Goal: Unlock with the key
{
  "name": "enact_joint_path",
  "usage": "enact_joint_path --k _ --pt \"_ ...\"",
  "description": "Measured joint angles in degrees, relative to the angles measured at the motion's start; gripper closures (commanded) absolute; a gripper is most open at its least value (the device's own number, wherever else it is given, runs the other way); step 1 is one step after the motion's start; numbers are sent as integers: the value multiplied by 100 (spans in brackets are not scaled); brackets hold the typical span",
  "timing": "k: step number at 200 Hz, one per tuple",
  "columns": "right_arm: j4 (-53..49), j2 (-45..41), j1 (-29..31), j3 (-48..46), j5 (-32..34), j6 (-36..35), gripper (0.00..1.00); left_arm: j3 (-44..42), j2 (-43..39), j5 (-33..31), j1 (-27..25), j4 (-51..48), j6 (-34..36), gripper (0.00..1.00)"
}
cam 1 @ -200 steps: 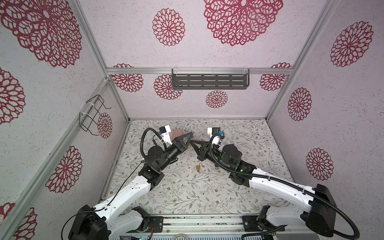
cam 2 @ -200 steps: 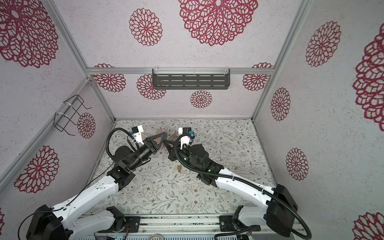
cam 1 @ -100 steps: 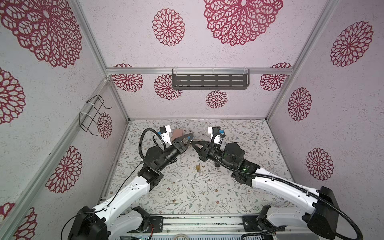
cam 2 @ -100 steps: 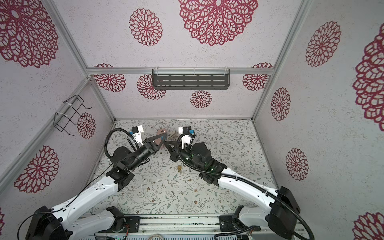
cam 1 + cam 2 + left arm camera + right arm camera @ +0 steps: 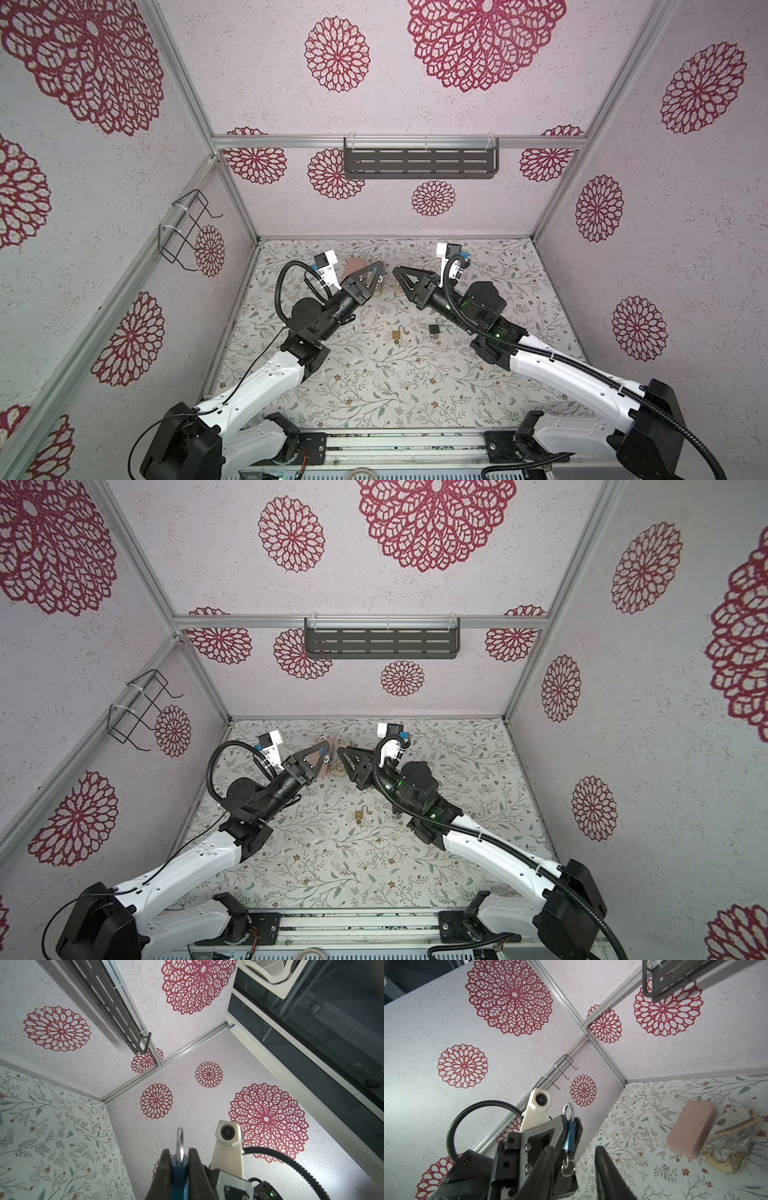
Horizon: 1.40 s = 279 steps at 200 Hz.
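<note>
While the left gripper (image 5: 180, 1154) hangs above the table (image 5: 374, 395), its fingers pinch a blue padlock (image 5: 569, 1135) by the body, with the silver shackle sticking out past the tips. We note a key ring (image 5: 567, 1166) dangling under the padlock; we cannot make out the key's blade. The right gripper (image 5: 397, 272) faces it, just beside, with its fingers spread a little short of the ring; they do not touch it. A brass padlock (image 5: 397, 333) lies on the table nearer the arm bases.
</note>
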Motion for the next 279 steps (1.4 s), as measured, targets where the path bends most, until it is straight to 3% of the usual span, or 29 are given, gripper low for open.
enact_joint_path --k 105,223,279 --pt "415 610 0 17 -529 468 73 0 133 -129 -90 354 -24 100" --pt "516 365 52 -26 -496 457 72 0 186 -240 -98 501 11 100" --pt "514 354 131 -26 -505 343 77 0 232 -240 -101 492 11 100"
